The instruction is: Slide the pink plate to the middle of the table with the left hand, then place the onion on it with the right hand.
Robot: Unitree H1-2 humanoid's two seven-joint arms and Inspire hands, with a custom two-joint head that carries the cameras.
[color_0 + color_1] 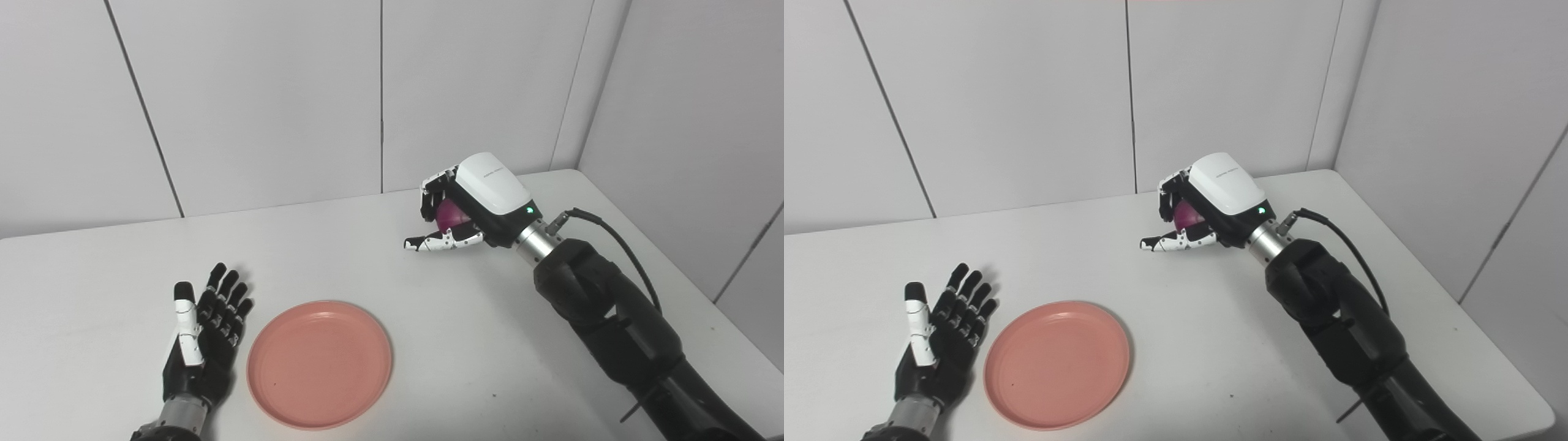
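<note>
The pink plate [319, 362] lies flat on the white table [429, 343], near the front, left of centre. My left hand [202, 337] rests just left of the plate, palm up, open, fingers spread, not touching it. My right hand [468, 208] is over the back right part of the table, well away from the plate. Its fingers curl around a purple onion [451, 214], which shows only partly between fingers and palm; the thumb sticks out to the left below it.
White wall panels stand behind the table and along its right side. A black cable [612, 239] loops from my right wrist along the forearm. The table's right edge runs close to the right arm.
</note>
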